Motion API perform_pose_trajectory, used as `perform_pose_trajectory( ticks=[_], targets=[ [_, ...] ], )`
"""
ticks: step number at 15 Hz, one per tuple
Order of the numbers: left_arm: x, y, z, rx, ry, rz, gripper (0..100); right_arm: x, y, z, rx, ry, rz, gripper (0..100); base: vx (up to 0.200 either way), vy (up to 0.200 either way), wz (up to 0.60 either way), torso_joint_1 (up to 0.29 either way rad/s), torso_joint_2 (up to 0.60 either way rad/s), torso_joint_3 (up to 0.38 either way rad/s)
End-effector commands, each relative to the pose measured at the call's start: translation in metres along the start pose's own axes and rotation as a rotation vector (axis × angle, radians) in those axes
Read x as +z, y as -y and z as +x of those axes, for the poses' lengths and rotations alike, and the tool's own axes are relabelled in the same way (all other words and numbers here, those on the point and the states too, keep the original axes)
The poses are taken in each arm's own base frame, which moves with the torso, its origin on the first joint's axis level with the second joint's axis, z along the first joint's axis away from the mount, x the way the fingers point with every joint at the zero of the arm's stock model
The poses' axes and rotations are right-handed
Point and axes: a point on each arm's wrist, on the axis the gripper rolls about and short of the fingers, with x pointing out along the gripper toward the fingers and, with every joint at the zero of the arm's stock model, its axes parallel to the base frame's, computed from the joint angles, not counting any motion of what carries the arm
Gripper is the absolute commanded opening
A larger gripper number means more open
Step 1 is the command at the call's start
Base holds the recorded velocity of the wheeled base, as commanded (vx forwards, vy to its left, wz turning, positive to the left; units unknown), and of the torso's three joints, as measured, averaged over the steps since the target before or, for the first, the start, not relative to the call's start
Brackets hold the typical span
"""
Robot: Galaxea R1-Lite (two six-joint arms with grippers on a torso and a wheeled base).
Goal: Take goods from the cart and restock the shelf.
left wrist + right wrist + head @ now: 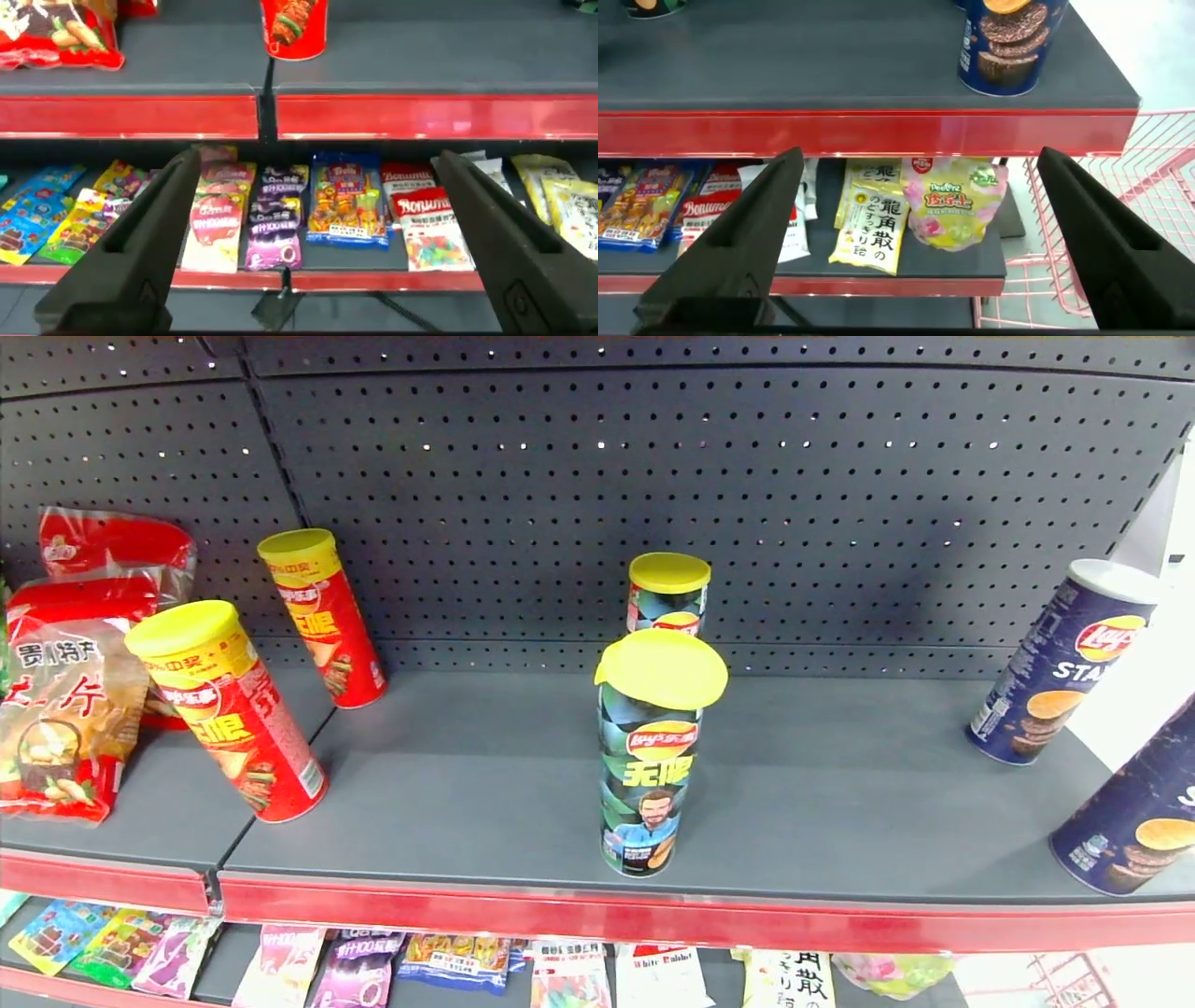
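In the head view, the shelf (840, 784) is a matte dark grey deck with a glossy red front lip and a perforated metal back panel. A cylindrical green-patterned can (649, 756) with a yellow plastic lid stands upright near the middle of the front edge. A second green can (667, 593) stands behind it by the back panel. Toward the left end stand two red cans, one (229, 709) near the front edge and one (322, 616) near the back. Crinkly red bags (65, 709) stand at the left end. Two navy cans (1064, 663) (1134, 812) stand at the right end.

In the left wrist view, the left gripper (318, 163) is spread wide with nothing between its dark, wedge-shaped fingers. It faces flat glossy sachets (271, 219) lined up on the lower shelf (374, 280).

In the right wrist view, the right gripper (920, 159) is likewise spread and empty. It faces a flat yellow packet (878, 219) and a puffy green bag (957, 201). The pink wire cart (1092, 233) stands just past the shelf's right end.
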Motion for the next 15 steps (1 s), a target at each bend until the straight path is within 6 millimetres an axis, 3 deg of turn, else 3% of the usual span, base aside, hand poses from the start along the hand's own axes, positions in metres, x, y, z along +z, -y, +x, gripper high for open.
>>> perform_pose_trajectory(
  ticks=[1,15],
  targets=[
    [0.0000,0.0000,0.0004,-0.001,-0.006,0.000,100,0.0001,0.0000,0.0001,0.000,-0.001,0.000,100,0.000,0.000,0.00,0.000,0.00,0.000],
    [0.0000,0.0000,0.0004,-0.001,-0.006,-0.005,100,0.0001,0.0001,0.0001,-0.003,-0.001,-0.003,100,0.000,0.000,0.00,0.000,0.00,0.000]
  ],
)
